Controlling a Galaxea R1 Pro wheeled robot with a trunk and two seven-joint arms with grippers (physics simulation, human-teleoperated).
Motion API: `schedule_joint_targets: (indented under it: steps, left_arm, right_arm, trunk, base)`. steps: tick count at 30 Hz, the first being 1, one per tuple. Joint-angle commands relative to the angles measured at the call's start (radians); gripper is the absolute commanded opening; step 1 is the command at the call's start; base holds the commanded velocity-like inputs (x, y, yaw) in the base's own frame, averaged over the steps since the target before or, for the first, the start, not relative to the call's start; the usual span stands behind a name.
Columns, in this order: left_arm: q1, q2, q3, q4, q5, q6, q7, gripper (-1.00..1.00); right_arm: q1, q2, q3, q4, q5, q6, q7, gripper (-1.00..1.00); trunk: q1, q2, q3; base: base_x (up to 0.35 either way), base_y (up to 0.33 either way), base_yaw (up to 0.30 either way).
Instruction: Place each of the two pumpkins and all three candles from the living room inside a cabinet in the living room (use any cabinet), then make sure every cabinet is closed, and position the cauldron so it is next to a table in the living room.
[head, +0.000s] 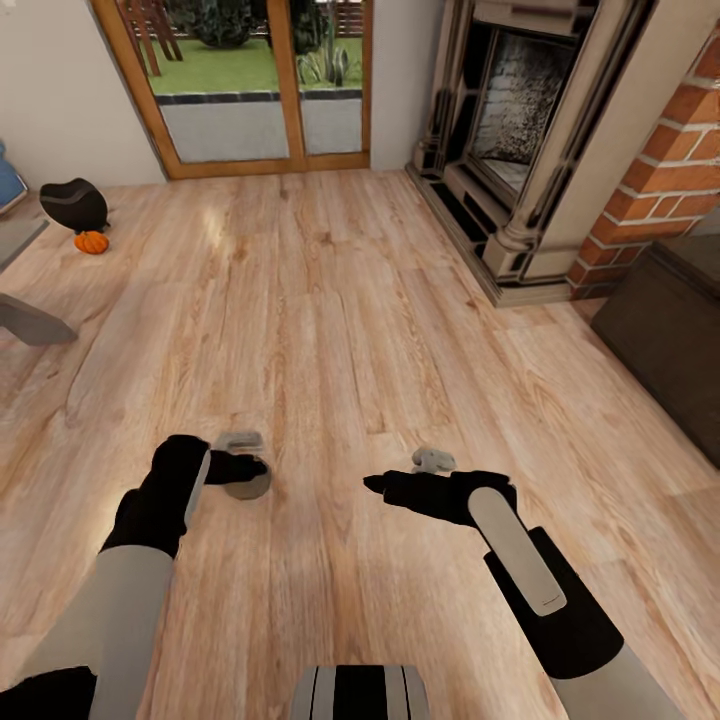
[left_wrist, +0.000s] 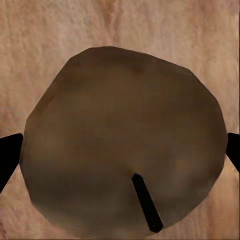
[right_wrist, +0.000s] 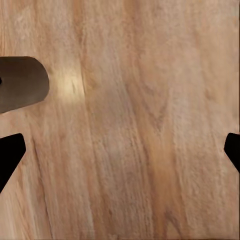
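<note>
My left hand (head: 240, 467) is holding a candle, and my right hand (head: 400, 487) is hovering spread and empty over the floor (head: 340, 300). I'm travelling, judging by it, toward the pumpkin (head: 91, 242) lying beside the cauldron (head: 74, 203) far left; next comes driving closer.

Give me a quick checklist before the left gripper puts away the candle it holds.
1. Left gripper closed: ok, its fingertips are pressed on either side of the candle.
2. Candle centred in it: ok, the wick end faces the left wrist camera.
3. Fingers low enough to grip: ok, they already hold the candle.
4. Right gripper free: ok, open over bare floor.
5. Cabinet open to receive it: cannot tell, only part of it shows at the right edge of the head view.
6. Other items stowed: not ok, a pumpkin lies on the floor beside the cauldron.
</note>
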Motion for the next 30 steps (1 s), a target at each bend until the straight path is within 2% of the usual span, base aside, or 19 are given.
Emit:
schedule_joint_targets:
  steps: [1,2,4,8,14,30]
  left_arm:
    - [0.012,0.000,0.001,-0.038,-0.009,0.019,-0.011,-1.00]
    - [0.034,0.000,0.001,-0.107,-0.011,0.042,-0.011,-1.00]
    - [0.061,-0.001,0.001,-0.188,-0.014,0.046,-0.012,-1.00]
    - [0.087,-0.002,0.001,-0.262,-0.017,0.046,-0.012,-1.00]
    - [0.094,-0.002,0.000,-0.286,-0.017,0.046,-0.013,-1.00]
    - [0.097,-0.002,-0.001,-0.290,-0.016,0.046,-0.013,-1.00]
  right_arm:
    - [-0.001,-0.001,0.001,-0.001,-0.009,0.000,-0.020,1.00]
    - [-0.001,-0.001,0.000,-0.001,-0.009,0.000,-0.034,1.00]
    - [-0.001,-0.001,-0.001,-0.001,-0.009,0.000,-0.048,1.00]
    - [-0.001,-0.001,-0.001,-0.001,-0.008,0.000,-0.059,1.00]
    - [-0.001,0.008,0.001,-0.001,-0.006,0.001,-0.075,1.00]
    - [-0.001,0.008,0.000,-0.001,-0.008,0.000,-0.091,1.00]
  trunk:
    - [0.000,0.000,0.003]
    - [-0.001,0.000,0.007]
    - [-0.002,0.001,0.015]
    - [-0.004,0.002,0.030]
    - [-0.006,0.003,0.056]
    - [-0.013,0.007,0.137]
  base:
    - [0.000,0.000,0.000]
    - [0.000,0.000,0.000]
    - [0.000,0.000,0.000]
    - [0.000,0.000,0.000]
    - [0.000,0.000,-0.057]
    - [-0.035,0.000,-0.184]
